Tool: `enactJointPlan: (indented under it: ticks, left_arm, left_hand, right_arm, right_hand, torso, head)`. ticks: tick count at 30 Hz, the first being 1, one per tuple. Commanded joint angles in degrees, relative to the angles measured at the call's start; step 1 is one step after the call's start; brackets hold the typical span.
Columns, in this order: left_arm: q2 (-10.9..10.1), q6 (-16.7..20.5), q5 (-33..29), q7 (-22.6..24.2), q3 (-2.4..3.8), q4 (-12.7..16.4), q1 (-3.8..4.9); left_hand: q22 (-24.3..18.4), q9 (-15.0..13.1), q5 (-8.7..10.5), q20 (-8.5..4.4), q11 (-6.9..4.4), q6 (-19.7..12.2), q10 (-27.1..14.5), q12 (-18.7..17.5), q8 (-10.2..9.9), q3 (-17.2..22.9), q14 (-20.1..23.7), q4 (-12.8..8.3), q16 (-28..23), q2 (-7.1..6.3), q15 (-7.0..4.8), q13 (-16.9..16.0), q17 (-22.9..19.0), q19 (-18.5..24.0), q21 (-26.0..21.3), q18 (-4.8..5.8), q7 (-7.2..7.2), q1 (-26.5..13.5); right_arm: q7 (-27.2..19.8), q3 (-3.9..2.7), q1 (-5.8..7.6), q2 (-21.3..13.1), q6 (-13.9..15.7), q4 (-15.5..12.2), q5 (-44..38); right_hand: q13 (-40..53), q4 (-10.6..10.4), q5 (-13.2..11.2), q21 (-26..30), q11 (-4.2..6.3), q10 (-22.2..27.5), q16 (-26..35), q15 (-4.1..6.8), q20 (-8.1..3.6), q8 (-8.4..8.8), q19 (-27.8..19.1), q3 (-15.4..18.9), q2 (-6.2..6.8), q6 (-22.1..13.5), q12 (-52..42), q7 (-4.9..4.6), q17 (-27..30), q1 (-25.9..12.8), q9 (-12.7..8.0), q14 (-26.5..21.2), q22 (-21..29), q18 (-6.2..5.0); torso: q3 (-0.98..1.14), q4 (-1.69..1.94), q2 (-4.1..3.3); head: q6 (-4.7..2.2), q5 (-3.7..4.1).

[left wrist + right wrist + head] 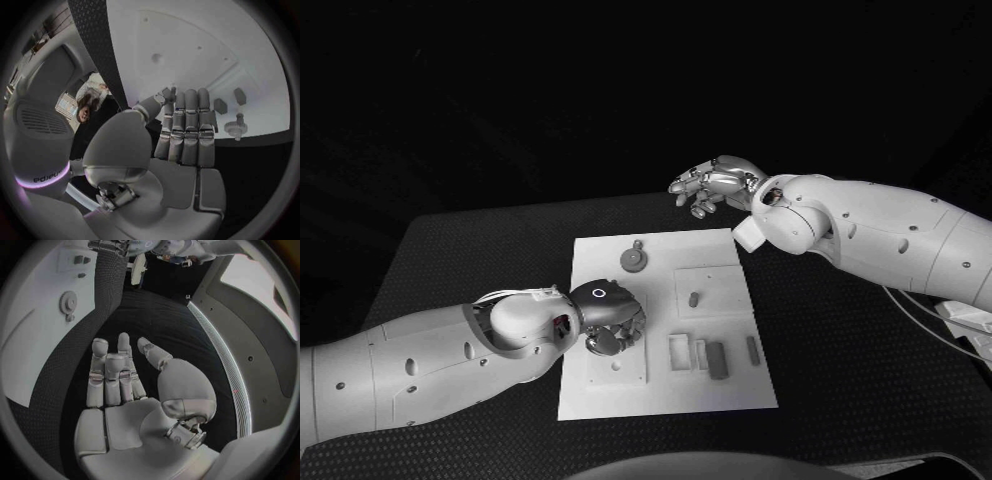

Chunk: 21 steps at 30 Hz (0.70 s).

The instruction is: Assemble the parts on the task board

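Observation:
The white task board point(733, 385) lies in the middle of the black table. A grey gear with a stem point(635, 260) lies near its far edge, and a small peg point(694, 298) stands in a raised square. Two dark bars point(717, 360) point(753, 348) lie at the near right. My left hand point(609, 322) hovers over the board's left side, fingers side by side point(185, 131) with a small peg held between them and the thumb; the gear point(236, 127) lies off to the side of its fingers. My right hand point(711, 184) is raised beyond the board's far right corner, fingers apart point(117, 374), holding nothing.
A square plate with a hole point(616, 366) sits on the board just before my left hand. A pale rectangular slot point(679, 352) lies beside the dark bars. White cables point(942, 325) trail over the table at the right. Black table point(459, 260) surrounds the board.

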<state>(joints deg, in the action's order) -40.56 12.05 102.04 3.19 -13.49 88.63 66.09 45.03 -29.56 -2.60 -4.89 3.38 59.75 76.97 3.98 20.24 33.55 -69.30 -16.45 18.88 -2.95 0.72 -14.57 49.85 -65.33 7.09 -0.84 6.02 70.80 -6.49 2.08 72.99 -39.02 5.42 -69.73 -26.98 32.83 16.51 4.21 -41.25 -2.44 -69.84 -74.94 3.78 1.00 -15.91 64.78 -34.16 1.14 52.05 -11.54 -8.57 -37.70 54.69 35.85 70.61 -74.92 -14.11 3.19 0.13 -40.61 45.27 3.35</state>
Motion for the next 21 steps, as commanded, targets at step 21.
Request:
enactJointPlan:
  ticks: [21]
  left_arm:
    - [0.5,-1.4,1.1,-0.4,-0.02,-0.2,-0.13]
  left_hand:
    - [0.1,-0.1,-0.21,0.00,-0.10,0.3,0.5,0.1,0.2,0.2,-0.2,-0.1,-0.3,0.03,-0.02,-0.1,0.1,-0.3,0.3,-0.32,-0.02,0.3]
  right_arm:
    - [-0.7,-0.08,0.00,0.1,-1.1,-0.4,-0.4]
  right_hand:
    - [-0.1,0.1,0.2,-0.2,-0.13,-0.1,0.2,0.06,-0.28,0.29,0.0,0.2,-0.61,0.4,0.4,0.03,-0.1,0.0,-0.1,0.2,-1.1,-0.89]
  torso:
    - [0.01,0.00,0.00]
  head:
    - [0.11,0.02]
